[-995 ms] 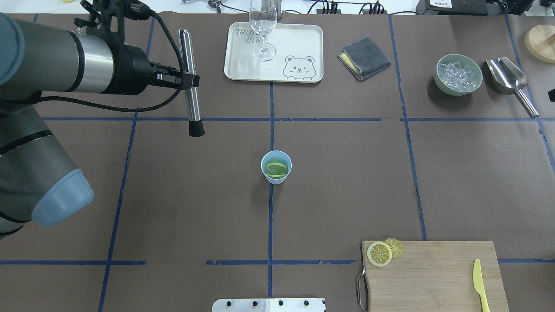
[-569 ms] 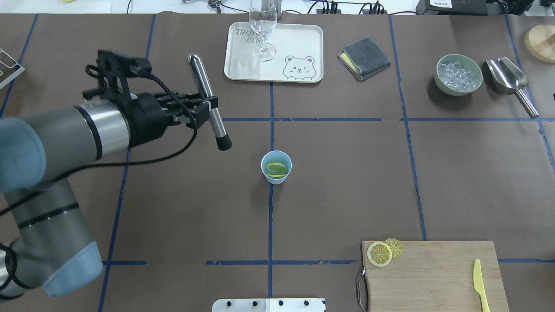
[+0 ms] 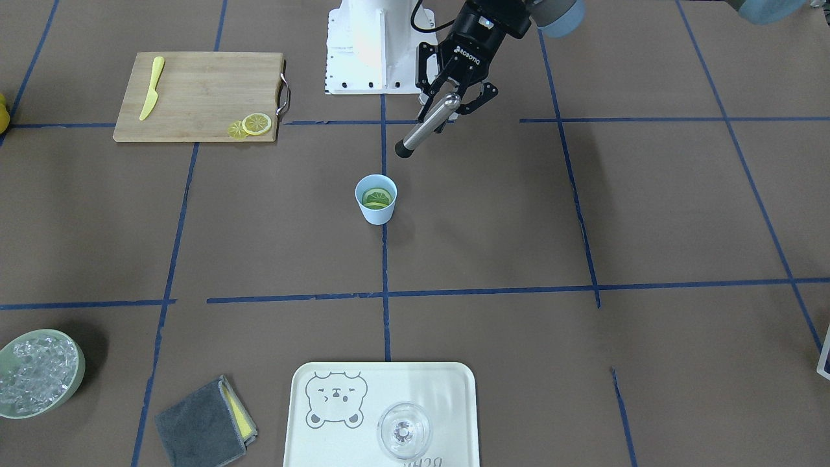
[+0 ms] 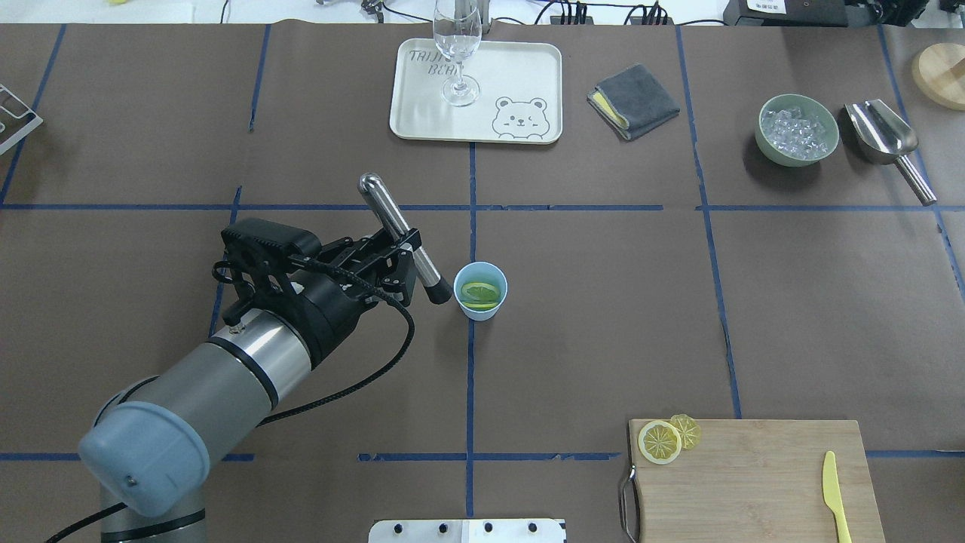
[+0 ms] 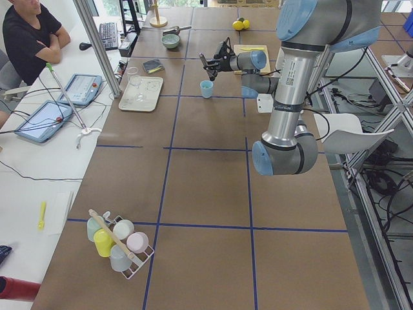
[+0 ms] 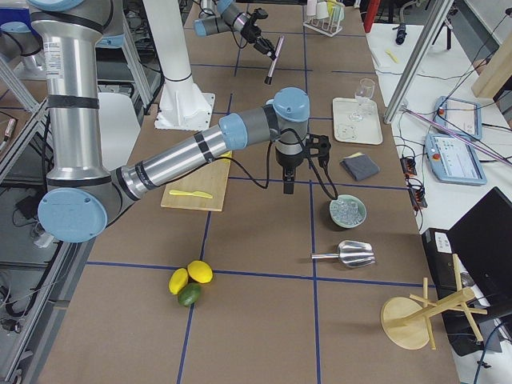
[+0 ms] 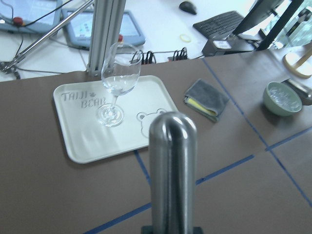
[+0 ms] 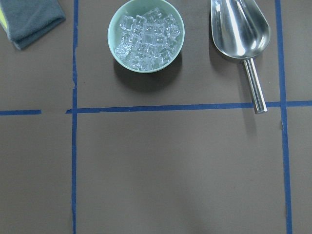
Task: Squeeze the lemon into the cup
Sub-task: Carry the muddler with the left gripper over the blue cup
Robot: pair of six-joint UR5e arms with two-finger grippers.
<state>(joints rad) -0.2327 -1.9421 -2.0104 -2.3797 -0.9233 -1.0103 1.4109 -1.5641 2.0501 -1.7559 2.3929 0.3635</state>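
The left fingers (image 4: 401, 276) are closed on a shiny steel rod with a black end cap (image 4: 394, 224), and they grip it near its middle. The rod is tilted: its rounded steel end points up and away from the robot, and its black cap points down toward the small light-blue cup (image 4: 480, 308). In the overhead view the cap is just beside the rim of the cup, on the robot's left of it. In the front-facing view it hangs apart from the cup and is not inside it.

The cup stands upright near the middle of the brown worktop (image 4: 603, 339), on a blue tape line. One thin round green lemon slice (image 4: 480, 293) lies inside the cup. Two more lemon slices (image 4: 660, 442) lie on the corner of the wooden cutting board (image 4: 754, 483), overlapping each other and well apart from the cup. A yellow plastic knife (image 4: 834, 498) lies on the other side of the same board.

The right fingers (image 6: 288, 186) point down over the worktop, near the pale-green bowl of ice (image 8: 111, 29). They are open. A steel scoop (image 8: 241, 29) lies beside this bowl, and a grey folded cloth (image 8: 29, 19) is on its other side. At the far edge, a clear stemmed glass (image 4: 457, 53) stands on a white tray with a bear drawing (image 4: 528, 75).
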